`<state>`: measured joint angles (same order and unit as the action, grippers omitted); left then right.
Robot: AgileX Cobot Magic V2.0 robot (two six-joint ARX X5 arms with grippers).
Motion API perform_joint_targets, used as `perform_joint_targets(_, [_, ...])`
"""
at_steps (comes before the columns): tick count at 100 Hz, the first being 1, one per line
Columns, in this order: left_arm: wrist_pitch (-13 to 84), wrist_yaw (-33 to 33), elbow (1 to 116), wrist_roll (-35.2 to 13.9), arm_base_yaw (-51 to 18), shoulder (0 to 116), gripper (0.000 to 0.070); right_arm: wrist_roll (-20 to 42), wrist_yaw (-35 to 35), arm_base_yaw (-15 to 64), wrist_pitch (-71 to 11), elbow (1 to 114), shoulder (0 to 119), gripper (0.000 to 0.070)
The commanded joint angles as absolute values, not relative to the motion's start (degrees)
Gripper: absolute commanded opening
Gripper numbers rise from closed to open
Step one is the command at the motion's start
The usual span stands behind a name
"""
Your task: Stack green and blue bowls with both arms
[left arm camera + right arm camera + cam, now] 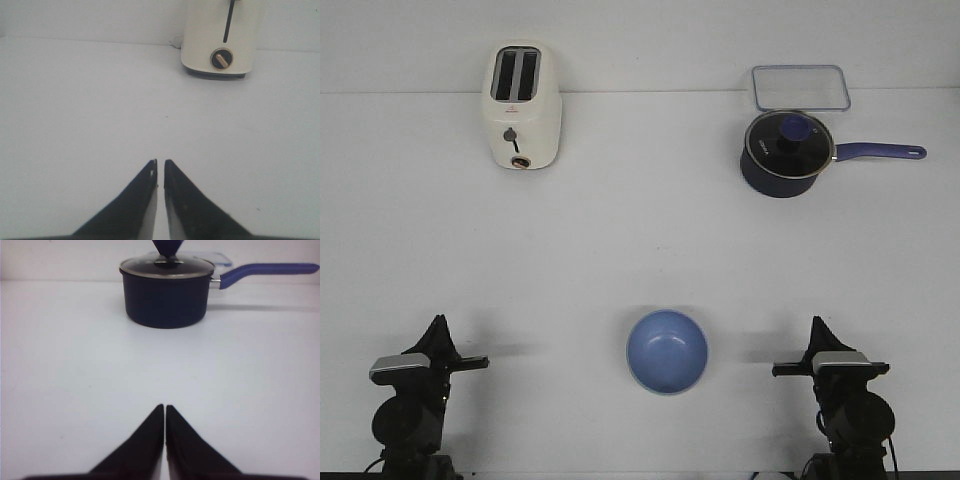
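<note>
The light blue bowl [667, 351] stands upright on the white table [640, 230], near the front, midway between my two arms. No green bowl shows by itself in any view; I cannot tell whether one sits under the blue bowl. My left gripper [439, 322] [160, 161] is shut and empty, low at the front left, well apart from the bowl. My right gripper [817, 323] [165, 406] is shut and empty at the front right, also apart from the bowl. Neither wrist view shows a bowl.
A cream toaster [522, 105] [222, 37] stands at the back left. A dark navy lidded saucepan [786, 152] [166, 292] with a blue handle pointing right stands at the back right. A clear rectangular lid or tray [800, 86] lies behind it.
</note>
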<state>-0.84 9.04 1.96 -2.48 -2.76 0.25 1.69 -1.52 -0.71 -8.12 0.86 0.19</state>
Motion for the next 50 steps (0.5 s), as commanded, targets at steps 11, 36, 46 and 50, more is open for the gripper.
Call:
perform_joint_targets(11, [-1.61, 8.97, 0.80, -2.17, -2.74, 0.16, 0.0015, 1.85, -1.52, -0.73, -6.17, 0.71, 0.08, 0.0005])
perform_joint_targets(36, [-1.61, 8.97, 0.80, -2.15, -2.74, 0.19, 0.0015, 1.85, -1.52, -0.73, -6.00, 0.73, 0.08, 0.0005])
perform_joint_targets(46, [-1.63, 8.97, 0.80, -2.15, -2.74, 0.16, 0.0015, 1.85, -1.52, -0.73, -6.00, 0.73, 0.05, 0.0005])
perform_joint_targets(50, [-1.63, 8.97, 0.80, -2.15, -2.74, 0.19, 0.0015, 1.85, -1.52, -0.73, -6.00, 0.73, 0.05, 0.0005])
